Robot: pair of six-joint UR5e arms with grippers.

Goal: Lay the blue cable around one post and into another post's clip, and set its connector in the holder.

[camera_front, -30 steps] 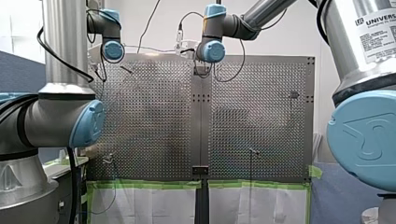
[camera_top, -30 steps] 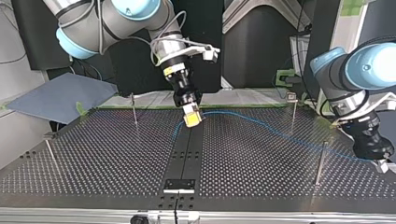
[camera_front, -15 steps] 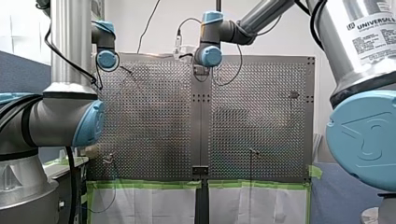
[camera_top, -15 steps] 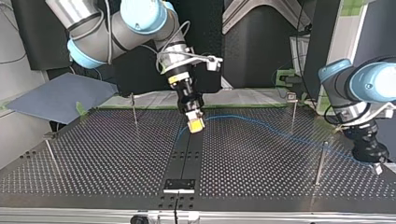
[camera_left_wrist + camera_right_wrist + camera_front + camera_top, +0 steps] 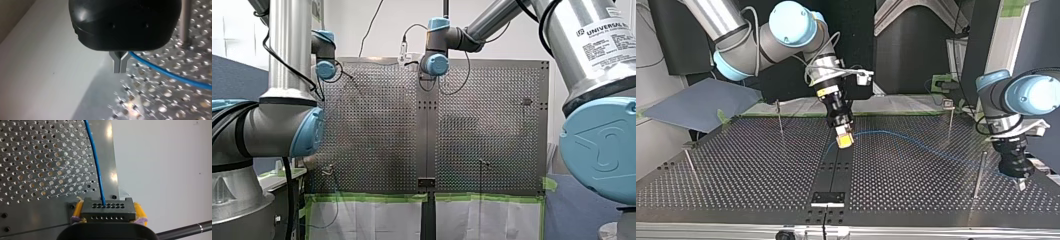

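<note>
In the top view my right gripper [image 5: 844, 139], with yellow pads, hangs over the table's dark centre strip, shut on the black connector [image 5: 108, 210]. The blue cable [image 5: 916, 144] arcs from it across the table to my left gripper [image 5: 1019, 178] at that view's right. In the left wrist view the metal fingers [image 5: 116, 65] are pressed together and the blue cable [image 5: 172, 76] runs out from between them. A thin post [image 5: 979, 174] stands just beside my left gripper. The holder [image 5: 827, 198] sits at the near end of the centre strip, apart from the connector.
Other thin posts stand at the far right [image 5: 949, 118], far left [image 5: 779, 118] and near left [image 5: 689, 163] of the top view. A blue-grey sheet [image 5: 701, 102] lies off the table's far left corner. Green tape [image 5: 377, 198] lines the table's edge in the front view.
My right gripper has carried the connector along the centre strip toward the holder. My left gripper has shifted toward the top view's left and nearer edge, and the cable's arc has followed.
</note>
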